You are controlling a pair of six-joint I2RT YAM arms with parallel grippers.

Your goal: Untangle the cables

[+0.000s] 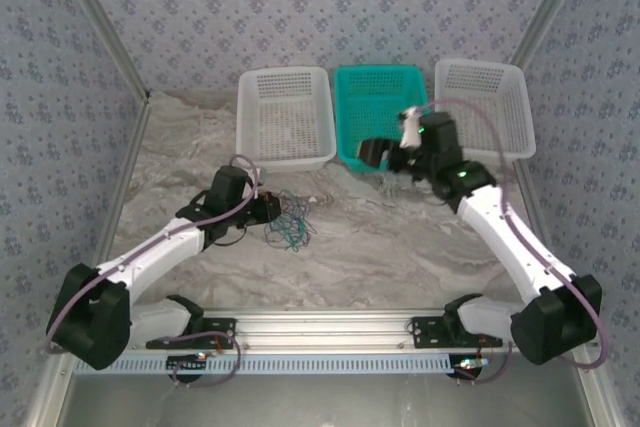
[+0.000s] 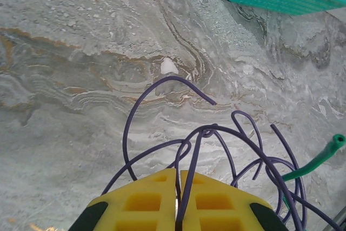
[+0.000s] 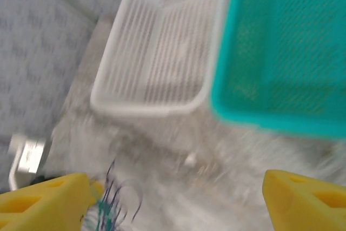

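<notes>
The cables [image 1: 290, 225] lie as a small tangle of thin dark purple and teal-green strands on the marbled table, left of centre. My left gripper [image 1: 270, 209] is at the tangle's left edge. In the left wrist view its yellow fingers [image 2: 146, 198] are shut on a purple cable [image 2: 201, 150] that runs up out of the jaws into loops, and a green strand [image 2: 322, 160] lies to the right. My right gripper [image 1: 368, 155] hovers at the teal basket's front edge. In the blurred right wrist view it [image 3: 175, 204] is open wide with nothing between the fingers, and the cables [image 3: 111, 204] show low at the left.
Three mesh baskets stand in a row at the back: a white basket [image 1: 285, 117], a teal basket [image 1: 378, 107] and another white basket [image 1: 485, 107]. A small white speck [image 2: 168, 66] lies on the table. Patterned walls close in both sides.
</notes>
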